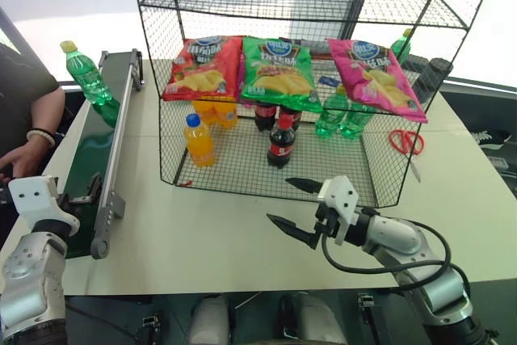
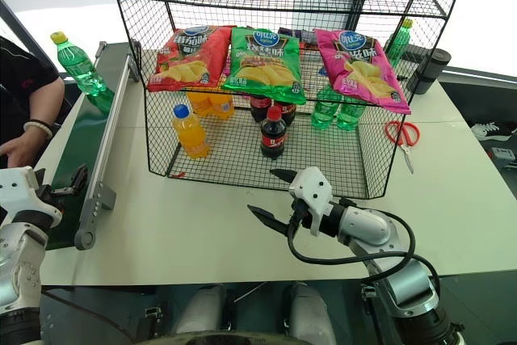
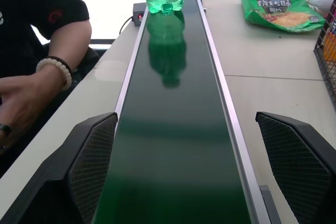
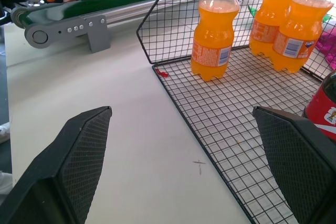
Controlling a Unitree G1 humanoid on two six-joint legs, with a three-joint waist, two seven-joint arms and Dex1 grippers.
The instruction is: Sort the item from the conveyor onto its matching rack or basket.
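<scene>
The green soda bottle (image 1: 86, 75) stands upright at the far end of the conveyor (image 1: 90, 169), well apart from both arms, so the job is at the waiting stage. The left tool (image 3: 184, 171) hangs level over the near end of the belt, fingers spread wide and empty. The right tool (image 1: 295, 208) hovers over the worktop (image 1: 210, 240) just before the rack (image 1: 323, 70), also spread and empty.

Next, I reckon, the bottle must reach the left tool, which closes around its body.

On the rack's bottom tier I count three orange sodas, three colas and two green bottles; above hang three chip bags.
</scene>
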